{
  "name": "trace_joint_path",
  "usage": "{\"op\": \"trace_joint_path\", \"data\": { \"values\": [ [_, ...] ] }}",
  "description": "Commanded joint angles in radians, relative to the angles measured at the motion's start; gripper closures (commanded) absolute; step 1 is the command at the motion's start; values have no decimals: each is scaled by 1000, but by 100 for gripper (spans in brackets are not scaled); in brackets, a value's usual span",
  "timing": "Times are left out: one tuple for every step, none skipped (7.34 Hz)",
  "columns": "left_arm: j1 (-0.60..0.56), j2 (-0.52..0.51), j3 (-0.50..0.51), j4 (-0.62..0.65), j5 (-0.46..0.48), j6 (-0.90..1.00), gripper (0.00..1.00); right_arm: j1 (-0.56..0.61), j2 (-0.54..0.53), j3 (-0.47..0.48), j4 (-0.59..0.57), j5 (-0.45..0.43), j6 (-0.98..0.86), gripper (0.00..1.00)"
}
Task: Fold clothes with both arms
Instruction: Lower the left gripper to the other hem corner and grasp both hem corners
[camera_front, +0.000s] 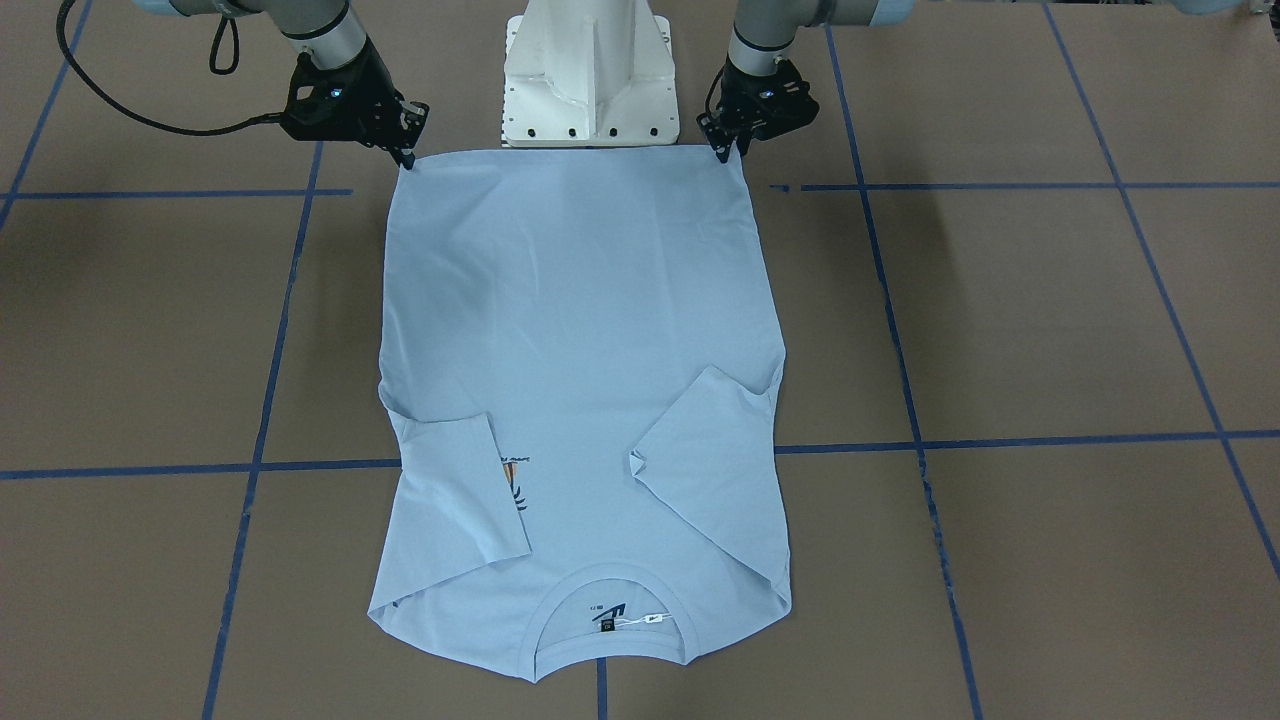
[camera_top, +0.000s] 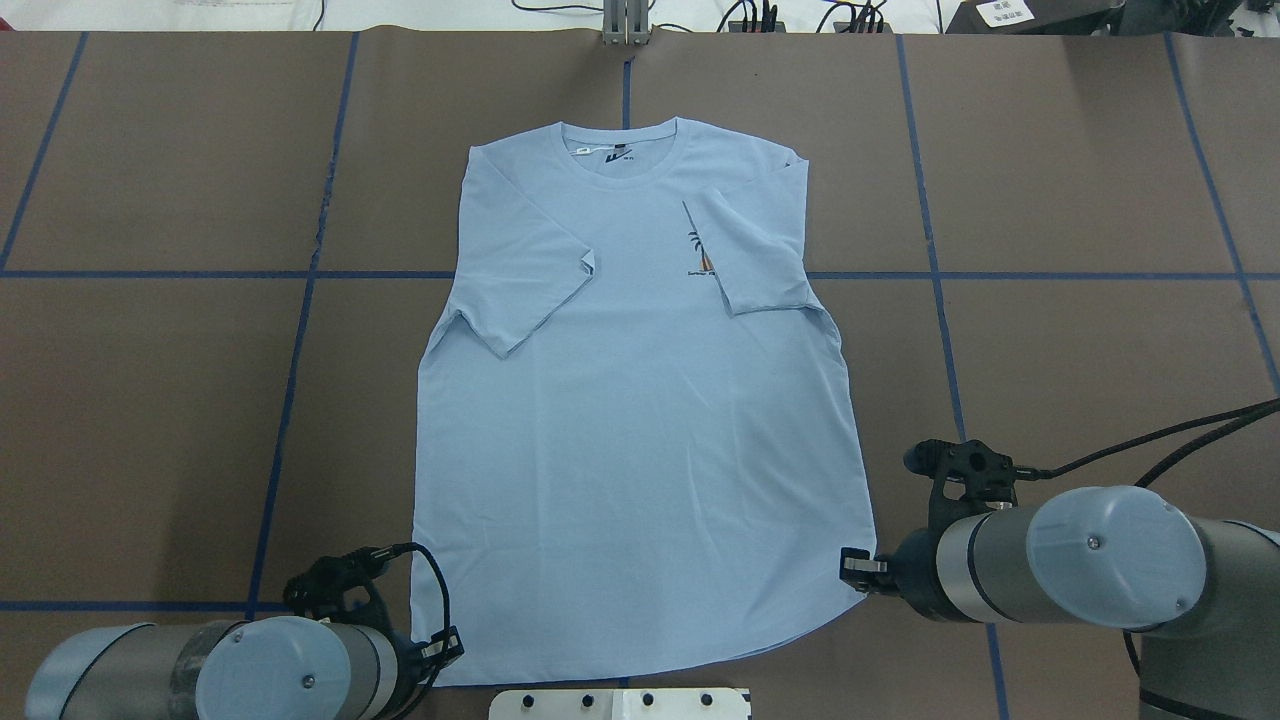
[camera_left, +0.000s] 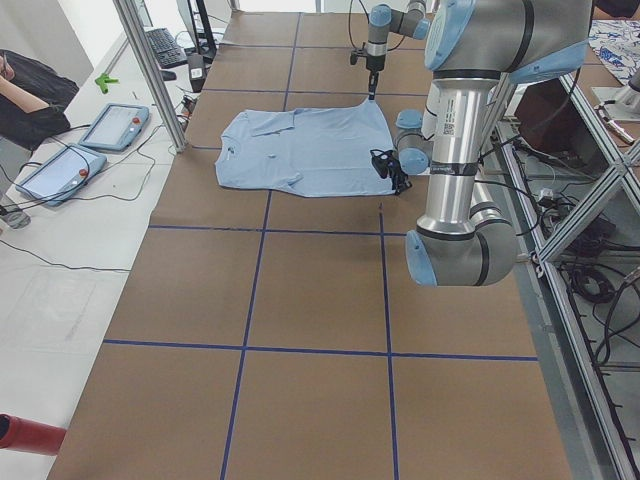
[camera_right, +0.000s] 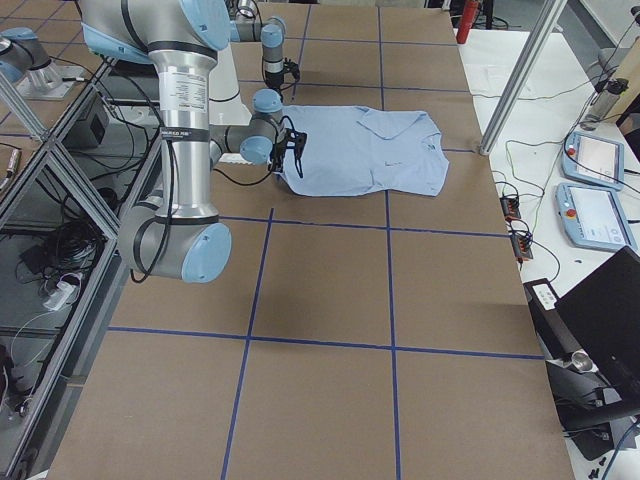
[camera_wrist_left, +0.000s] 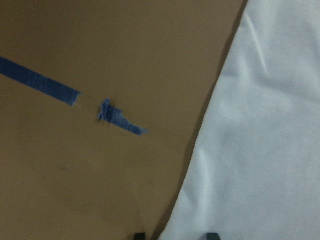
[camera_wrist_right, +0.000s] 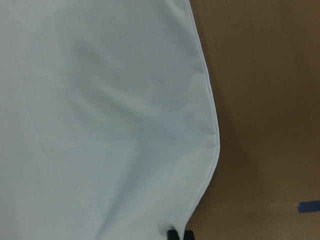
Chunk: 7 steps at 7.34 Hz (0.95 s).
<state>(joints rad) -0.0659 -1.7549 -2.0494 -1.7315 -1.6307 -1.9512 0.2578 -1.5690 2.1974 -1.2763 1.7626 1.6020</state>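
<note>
Both my grippers are at the hem of the shirt (camera_front: 580, 300), one at each corner, with the hem running straight between them. My left gripper (camera_front: 722, 152) has its fingertips (camera_wrist_left: 140, 235) apart, one on bare table (camera_front: 1000, 320) and the other over the cloth, so the shirt's side edge runs up between them without being clamped. My right gripper (camera_front: 408, 158) has its fingertips (camera_wrist_right: 173, 233) drawn close together right where the curved hem edge meets them, and it looks pinched on the cloth there. From both grippers the shirt stretches away flat on the table except for the corner held up at my right gripper, front up, with the collar (camera_front: 612, 610) at the end farthest from me. Both sleeves are folded in over the chest: the sleeve (camera_front: 460, 490) on my right gripper's side lies across part of the print (camera_front: 513, 480), and the other sleeve (camera_front: 710, 450) lies on my left gripper's side. A strip of torn blue tape (camera_wrist_left: 117, 117) is on the table beside my left gripper, on the side away from the shirt.
</note>
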Motion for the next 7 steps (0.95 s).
{"op": "trace_joint_path", "data": {
  "values": [
    [0,0,-5,1,0,0,92,3,0,-1,0,3,-2,100],
    [0,-5,-29,44,-1,1,100,12,0,1,0,18,-2,100],
    [-2,-6,-88,103,-3,17,100,26,0,2,0,41,-1,100],
    [-5,-6,-147,160,-8,20,100,59,0,10,0,101,-1,100],
    [-8,-6,-190,185,-11,76,100,67,-11,46,0,142,-1,100],
    [-8,-5,-221,187,-15,107,100,72,-26,86,-5,205,-1,100],
    [-6,-5,-239,188,-49,113,100,77,-64,132,-5,274,1,100]
  ]
}}
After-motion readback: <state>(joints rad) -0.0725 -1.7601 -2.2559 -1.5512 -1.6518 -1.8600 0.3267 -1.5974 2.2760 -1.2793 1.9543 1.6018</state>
